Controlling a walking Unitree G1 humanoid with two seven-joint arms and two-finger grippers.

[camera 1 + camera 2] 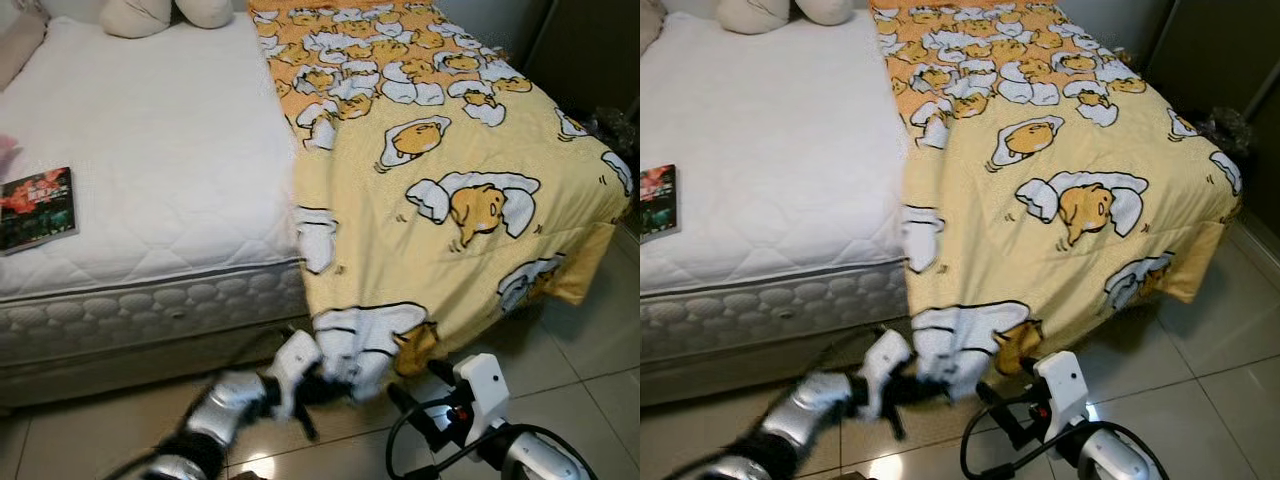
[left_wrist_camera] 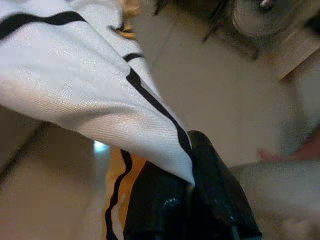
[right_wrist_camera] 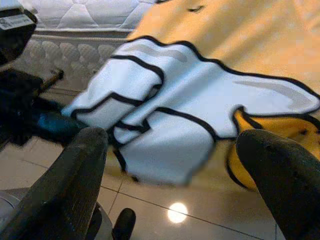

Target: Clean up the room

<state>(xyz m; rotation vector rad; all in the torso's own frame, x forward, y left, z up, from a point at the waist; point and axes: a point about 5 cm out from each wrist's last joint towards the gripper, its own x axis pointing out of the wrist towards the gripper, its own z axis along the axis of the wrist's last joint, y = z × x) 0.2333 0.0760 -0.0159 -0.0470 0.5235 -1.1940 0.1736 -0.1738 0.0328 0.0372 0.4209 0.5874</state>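
Where the yellow blanket (image 1: 440, 190) hangs off the foot of the bed (image 1: 150, 150) toward the tiled floor (image 1: 580, 340), the left gripper (image 1: 318, 388) has its two black fingers pressed together on the lowest white corner of the cloth. In the left wrist view, the fingers (image 2: 200, 200) are clamped tight, with a fold of white fabric edged in a black line caught between their tips and spreading away from them. The blanket carries a cartoon print of yellow yolks in cracked white eggshells; it covers the half of the bed beyond the fingers, while the other half is bare white quilted mattress.

The right gripper (image 1: 415, 385) hovers just beside the same hanging corner, low above the tiles. Its fingers (image 3: 75, 170) stand wide apart in the right wrist view, and the white and yellow corner of the blanket lies ahead of them, between the two tips but not touching either.

A book (image 1: 38, 208) with a dark cover lies flat on the bare mattress, well apart from both grippers. Two pale pillows (image 1: 165, 12) sit at the far end of the bed
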